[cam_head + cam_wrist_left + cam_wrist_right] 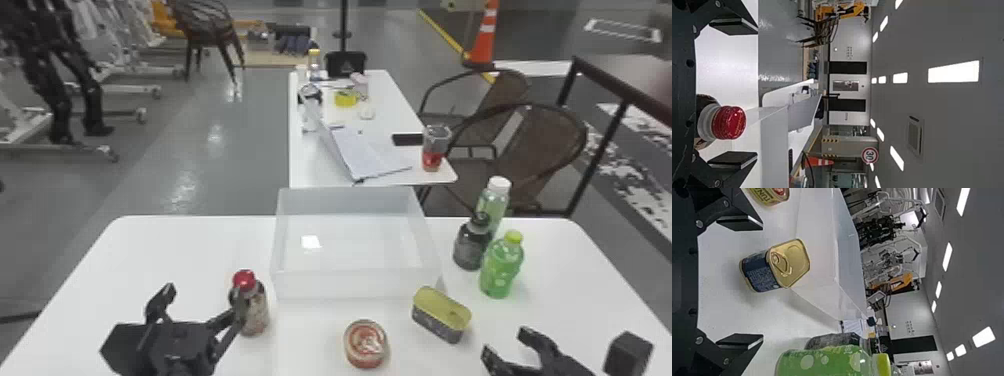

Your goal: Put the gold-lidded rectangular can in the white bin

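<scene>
My right gripper (pixel 754 282) is nearer: fingers apart, empty. Gold-lidded can (pixel 441 315) lies ahead-left of it, by white bin's (pixel 350 285) near right corner, long axis slanting toward table's (pixel 165 250) near right corner.

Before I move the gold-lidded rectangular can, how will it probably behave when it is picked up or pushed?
The gold-lidded rectangular can looks like rigid metal, with a pull ring on top, so it should hardly bend when squeezed. Its long, flattish sides suggest sliding rather than rolling. Standing upright and longer than tall, it seems unlikely to tip if pushed low.
</scene>
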You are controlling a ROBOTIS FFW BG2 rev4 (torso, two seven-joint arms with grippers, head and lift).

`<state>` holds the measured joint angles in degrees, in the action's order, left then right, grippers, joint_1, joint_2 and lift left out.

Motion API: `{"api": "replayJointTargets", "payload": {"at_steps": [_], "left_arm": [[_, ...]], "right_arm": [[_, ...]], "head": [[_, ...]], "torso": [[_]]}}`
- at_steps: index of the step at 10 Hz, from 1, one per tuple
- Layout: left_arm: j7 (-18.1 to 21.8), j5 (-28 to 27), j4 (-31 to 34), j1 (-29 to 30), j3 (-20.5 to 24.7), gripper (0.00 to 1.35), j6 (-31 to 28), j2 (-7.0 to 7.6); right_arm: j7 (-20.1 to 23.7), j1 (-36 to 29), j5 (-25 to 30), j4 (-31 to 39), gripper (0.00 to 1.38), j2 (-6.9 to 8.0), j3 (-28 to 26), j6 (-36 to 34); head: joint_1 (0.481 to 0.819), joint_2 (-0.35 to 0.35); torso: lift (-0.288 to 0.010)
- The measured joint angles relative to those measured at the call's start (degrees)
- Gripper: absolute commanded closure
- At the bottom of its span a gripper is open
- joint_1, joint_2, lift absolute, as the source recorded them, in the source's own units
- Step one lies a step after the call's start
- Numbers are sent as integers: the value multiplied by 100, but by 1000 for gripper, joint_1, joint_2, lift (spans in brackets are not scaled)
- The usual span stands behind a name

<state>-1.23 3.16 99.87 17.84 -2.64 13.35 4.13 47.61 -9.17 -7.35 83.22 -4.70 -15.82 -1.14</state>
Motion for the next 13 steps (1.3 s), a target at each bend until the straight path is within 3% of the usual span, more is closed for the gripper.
{"api": "replayJointTargets", "payload": {"at_steps": [6,10,13], "left_arm": [[8,25,-34,-19,-8,176,18,-13],[8,42,-55,-26,-8,176,43,-27],[8,54,-74,-33,-8,176,45,-35]], "right_arm": [[276,638,355,-770,280,45,46,160],[355,1110,562,-1432,280,48,370,279],[354,1330,653,-1739,274,-54,629,340]], "head": [[549,0],[549,0],[549,0]], "torso": [[-100],[-100],[-100]]}}
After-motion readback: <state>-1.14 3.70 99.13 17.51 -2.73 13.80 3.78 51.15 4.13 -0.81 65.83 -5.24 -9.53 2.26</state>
